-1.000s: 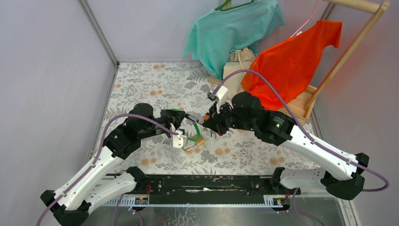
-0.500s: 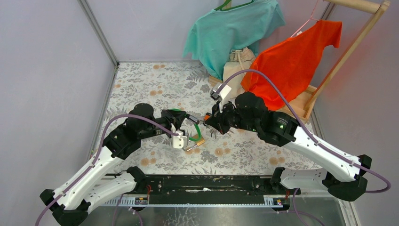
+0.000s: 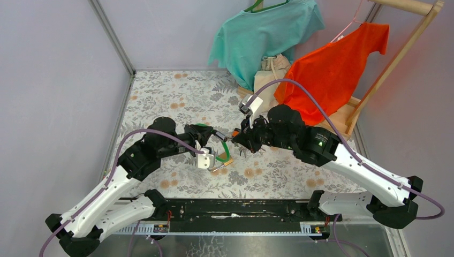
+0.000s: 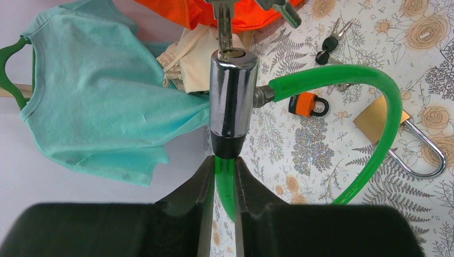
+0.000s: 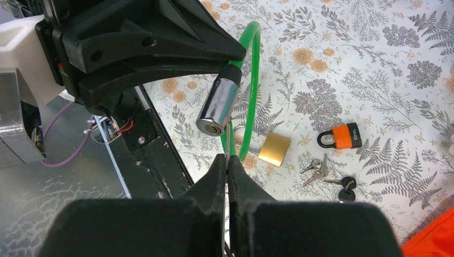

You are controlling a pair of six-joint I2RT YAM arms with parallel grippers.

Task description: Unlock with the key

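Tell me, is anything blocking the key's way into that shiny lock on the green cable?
Nothing visible does. The key, pinched in the right gripper, has its tip right at the keyhole of the chrome cylinder, which the left gripper steadies by the green cable.

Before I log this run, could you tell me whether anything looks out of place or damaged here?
Nothing stands out. The left gripper grips the green cable lock, its keyhole facing the key in the right gripper. The brass padlock, orange padlock and spare keys just lie loose nearby.
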